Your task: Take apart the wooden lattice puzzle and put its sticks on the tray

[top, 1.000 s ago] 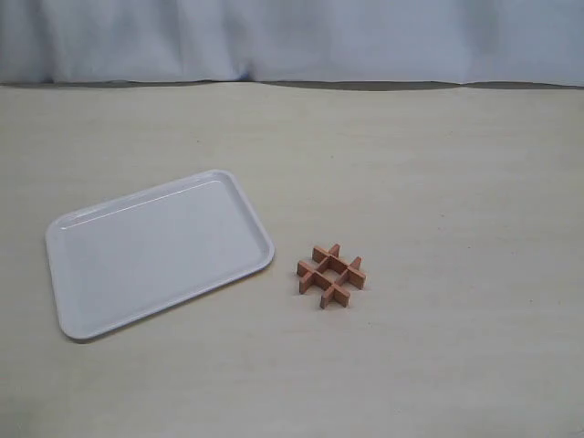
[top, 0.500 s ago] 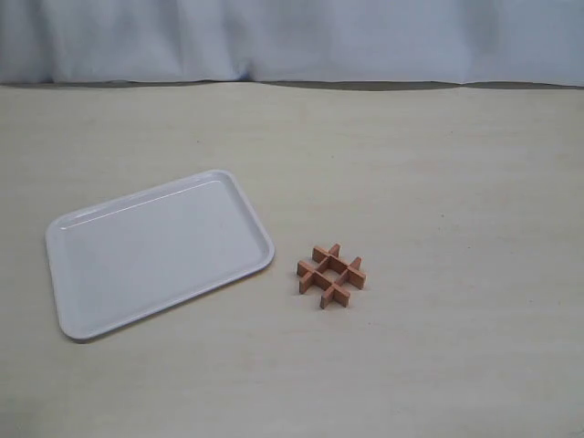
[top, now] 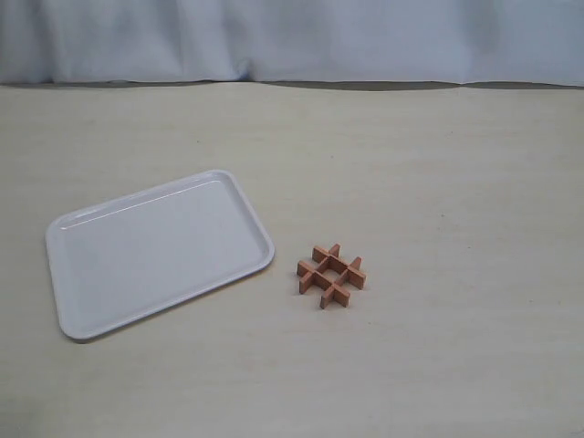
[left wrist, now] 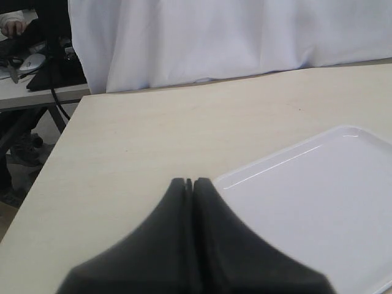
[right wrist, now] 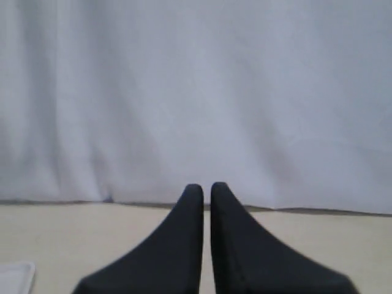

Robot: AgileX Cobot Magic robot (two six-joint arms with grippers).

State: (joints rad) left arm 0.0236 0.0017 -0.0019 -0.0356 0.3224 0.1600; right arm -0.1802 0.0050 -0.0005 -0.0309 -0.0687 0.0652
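Nothing had moved; we saw the wooden lattice puzzle [top: 330, 275] whole on the worktop [top: 438, 164], near the empty tray [top: 155, 255]; both arms' jaws closed on nothing; dismantling had not begun.

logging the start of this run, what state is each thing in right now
tray: flat on the table, nothing on it
wooden lattice puzzle: fully assembled in its hash shape, lying on the table beside the tray, not touching it
left gripper: shut, holding nothing
right gripper: shut but for a hairline gap, holding nothing
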